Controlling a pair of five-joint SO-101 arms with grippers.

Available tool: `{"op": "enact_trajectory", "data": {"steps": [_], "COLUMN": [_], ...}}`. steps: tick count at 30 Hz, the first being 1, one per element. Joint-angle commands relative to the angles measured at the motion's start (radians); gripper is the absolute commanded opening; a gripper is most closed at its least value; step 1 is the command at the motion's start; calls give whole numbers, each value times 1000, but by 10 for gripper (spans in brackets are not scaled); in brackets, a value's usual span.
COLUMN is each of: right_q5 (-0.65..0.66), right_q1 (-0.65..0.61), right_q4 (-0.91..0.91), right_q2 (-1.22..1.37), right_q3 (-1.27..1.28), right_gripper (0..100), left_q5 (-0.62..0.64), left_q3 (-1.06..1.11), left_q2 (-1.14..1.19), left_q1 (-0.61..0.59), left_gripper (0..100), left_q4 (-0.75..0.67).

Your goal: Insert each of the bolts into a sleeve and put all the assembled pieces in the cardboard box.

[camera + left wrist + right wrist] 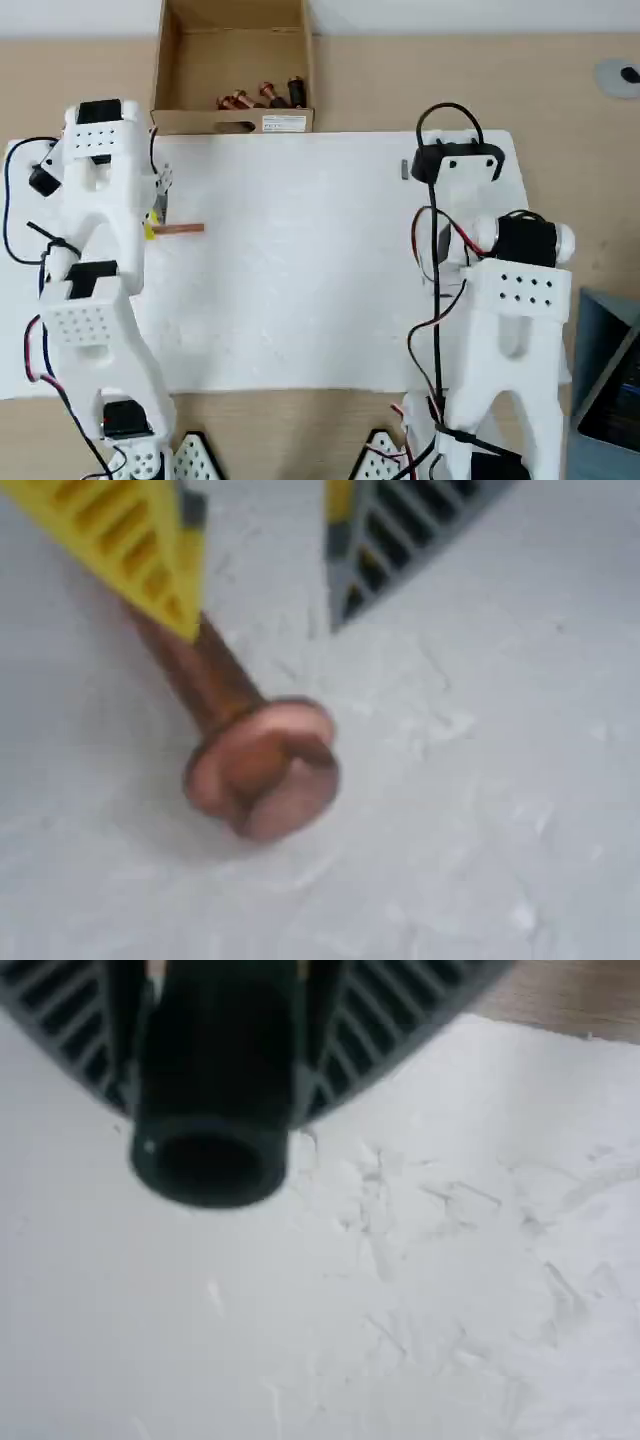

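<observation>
A copper bolt (183, 230) lies on the white foam mat (300, 300) at its left side. In the left wrist view its round head (265, 770) faces the camera and its shaft runs under the yellow finger (130, 540). My left gripper (155, 215) (265, 620) hangs open just over the shaft end, its dark finger (400, 530) standing apart from the bolt. My right gripper (455, 160) (215, 1020) is shut on a black sleeve (210, 1150), whose open end faces the camera above the mat. The cardboard box (170, 60) stands at the back left.
Several assembled bolt-and-sleeve pieces (262, 97) lie along the box's near wall. A small grey piece (405, 168) sits on the mat left of the right gripper. A grey bin (610, 370) stands at the right edge. Cables hang off both arms.
</observation>
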Motion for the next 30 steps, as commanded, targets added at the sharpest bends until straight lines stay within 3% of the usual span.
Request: {"op": "enact_trajectory", "data": {"steps": [1,16,20,30], "right_q5": [2,17,29,29], "right_q1": [12,10,12,12], "right_q4": [-18,-18,-31,-32], "right_q2": [-24,-22,-22,-27], "right_q3": [2,2,1,-2], "right_gripper": [10,10,10,10], "left_q5": [2,0,0,-2], "left_q3": [-69,-195,-195,-209], "left_q2": [31,248,283,352], "left_q1": [-21,-35,-40,-40], "left_gripper": [93,92,7,5], "left_q4": [3,8,8,8]}}
